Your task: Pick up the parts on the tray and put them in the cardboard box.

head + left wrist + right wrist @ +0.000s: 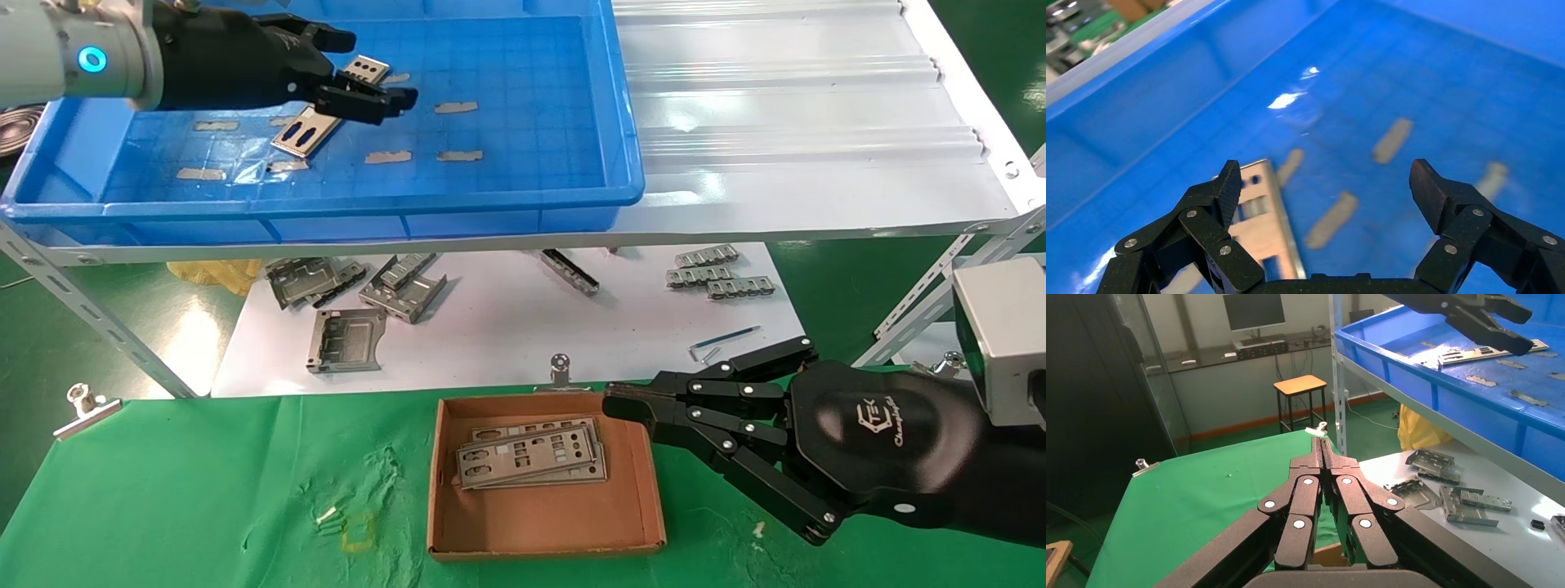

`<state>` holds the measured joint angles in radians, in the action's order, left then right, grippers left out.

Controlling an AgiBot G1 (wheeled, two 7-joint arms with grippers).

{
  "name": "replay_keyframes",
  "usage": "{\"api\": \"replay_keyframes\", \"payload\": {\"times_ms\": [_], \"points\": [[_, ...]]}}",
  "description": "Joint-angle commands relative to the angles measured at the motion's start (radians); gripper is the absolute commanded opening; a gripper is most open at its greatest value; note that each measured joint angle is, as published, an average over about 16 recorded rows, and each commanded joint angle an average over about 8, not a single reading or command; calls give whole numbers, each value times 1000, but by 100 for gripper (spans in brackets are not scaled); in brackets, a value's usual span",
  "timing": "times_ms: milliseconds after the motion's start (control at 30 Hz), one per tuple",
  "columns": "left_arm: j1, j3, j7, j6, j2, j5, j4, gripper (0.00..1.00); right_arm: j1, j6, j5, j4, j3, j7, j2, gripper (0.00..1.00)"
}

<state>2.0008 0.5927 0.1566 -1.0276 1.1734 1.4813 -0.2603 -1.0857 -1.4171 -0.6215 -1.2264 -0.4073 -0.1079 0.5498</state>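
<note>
One silver part (pixel 309 129) lies on the floor of the blue tray (pixel 523 200). My left gripper (pixel 380 67) hovers open just over its far end. In the left wrist view the part (pixel 1260 211) sits beside one fingertip (pixel 1229 184) of the open left gripper (pixel 1326 174), with nothing between the jaws. The cardboard box (pixel 539 523) rests on the green cloth and holds a stack of parts (pixel 531 456). My right gripper (pixel 617 406) is shut and empty at the box's far right corner; its closed tips (pixel 1322 444) point over the cloth.
Grey tape strips (pixel 388 156) dot the tray floor. A white corrugated panel (pixel 801 106) lies right of the tray. Below the shelf, bent grey brackets (pixel 347 335), smaller ones (pixel 719 273) and a hex key (pixel 723 339) lie on a white sheet. Clips (pixel 86 404) hold the cloth.
</note>
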Motion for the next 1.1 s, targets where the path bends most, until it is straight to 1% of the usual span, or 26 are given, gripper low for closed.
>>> {"api": "replay_keyframes", "payload": {"times_ms": [33,300,567,600,633,667,833,867,900,933,1100], "points": [[29,11,-9,31,28,22,67,100,0,0,0,0,0,0,0,0],[57,17,1,146,75,39,188,100,0,0,0,0,0,0,0,0],[63,22,22,172,95,46,239,100,0,0,0,0,0,0,0,0],[63,22,23,172,96,46,242,97,0,0,0,0,0,0,0,0],[63,22,24,172,97,46,244,87,0,0,0,0,0,0,0,2],[63,22,24,172,97,46,246,75,0,0,0,0,0,0,0,12],[61,22,23,177,98,47,253,12,0,0,0,0,0,0,0,75],[60,22,22,179,99,47,253,3,0,0,0,0,0,0,0,87],[59,22,22,182,99,47,254,0,0,0,0,0,0,0,0,97],[58,22,21,184,99,47,255,0,0,0,0,0,0,0,0,100],[54,21,18,198,100,44,256,0,0,0,0,0,0,0,0,100]]}}
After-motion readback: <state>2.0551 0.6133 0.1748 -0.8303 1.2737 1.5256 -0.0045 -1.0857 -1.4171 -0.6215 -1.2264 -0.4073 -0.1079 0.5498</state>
